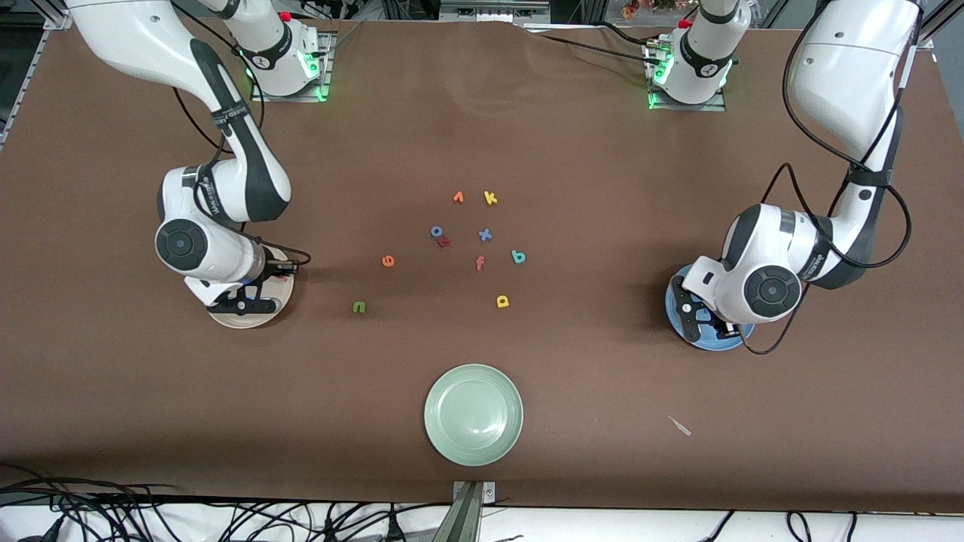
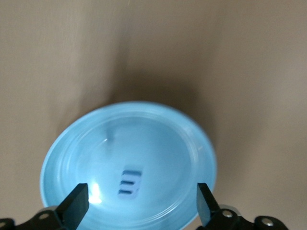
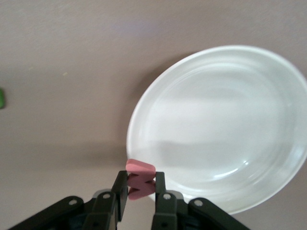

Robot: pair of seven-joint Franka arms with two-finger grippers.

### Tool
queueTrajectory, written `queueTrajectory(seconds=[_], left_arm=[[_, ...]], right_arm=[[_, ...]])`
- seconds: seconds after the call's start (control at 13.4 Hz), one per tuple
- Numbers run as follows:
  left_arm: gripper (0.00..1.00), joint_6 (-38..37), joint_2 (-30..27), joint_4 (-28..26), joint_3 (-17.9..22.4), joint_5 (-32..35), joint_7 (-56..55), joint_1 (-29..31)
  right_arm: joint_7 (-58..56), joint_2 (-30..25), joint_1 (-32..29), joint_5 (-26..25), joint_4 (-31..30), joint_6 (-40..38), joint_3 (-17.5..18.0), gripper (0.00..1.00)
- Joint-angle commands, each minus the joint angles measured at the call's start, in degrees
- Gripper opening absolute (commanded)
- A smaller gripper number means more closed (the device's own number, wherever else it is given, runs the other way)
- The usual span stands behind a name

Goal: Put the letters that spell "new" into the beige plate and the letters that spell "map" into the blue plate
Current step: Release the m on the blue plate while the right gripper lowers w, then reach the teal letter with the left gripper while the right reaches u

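Observation:
My left gripper (image 2: 141, 203) hangs open over the blue plate (image 2: 158, 139), toward the left arm's end of the table. The blue m (image 2: 130, 182) lies flat in that plate, free between the spread fingers. My right gripper (image 3: 140, 189) is shut on the salmon-pink w (image 3: 140, 178), just over the rim of the beige plate (image 3: 225, 120), which holds nothing. On the table's middle lie the orange e (image 1: 388, 260), green n (image 1: 359, 306), teal a (image 1: 518, 257) and yellow p (image 1: 502, 301). In the front view the arms cover most of the blue plate (image 1: 715, 342) and the beige plate (image 1: 241, 320).
Other letters lie in the middle cluster: orange v (image 1: 458, 197), yellow k (image 1: 490, 198), blue o (image 1: 436, 231), blue x (image 1: 485, 235), salmon f (image 1: 480, 263). A pale green plate (image 1: 473, 414) stands nearest the front camera. A small white scrap (image 1: 680, 426) lies beside it.

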Motion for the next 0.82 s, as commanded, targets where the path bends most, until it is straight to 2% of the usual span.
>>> queueTrajectory(seconds=[0.0, 0.15, 0.22, 0.3, 0.52, 0.75], left_arm=[[1.0, -3.11, -2.09, -0.37, -2.62, -3.01, -6.25, -0.25], [1.0, -3.9, -2.09, -0.37, -6.04, -3.11, -15.46, -0.16], [1.0, -3.81, -2.09, -0.37, -7.71, -3.11, -20.12, -0.25], [1.0, -3.9, -2.01, -0.37, -9.55, -3.19, -25.48, -0.33], [1.0, -3.47, -1.3, -0.46, -14.65, -3.11, -43.21, -1.64], [1.0, -1.19, -0.69, -0.37, -14.85, -3.02, -69.38, -10.68]], right_arm=[[-2.06, 3.91, -1.88, -1.08, 4.77, -0.64, 0.61, 0.13], [-2.06, 5.41, -2.42, -1.08, 5.92, -0.56, 0.61, 0.21], [-1.97, 5.68, -2.42, -0.91, 6.53, -0.64, 0.61, 0.52], [-1.19, 5.68, -2.42, -0.39, 6.71, -0.64, 0.61, 1.0], [0.39, 5.42, -1.81, 1.28, 8.64, -1.43, 1.05, 1.0], [6.18, 5.77, 0.3, 2.17, 10.4, -1.35, 1.49, 1.0]])
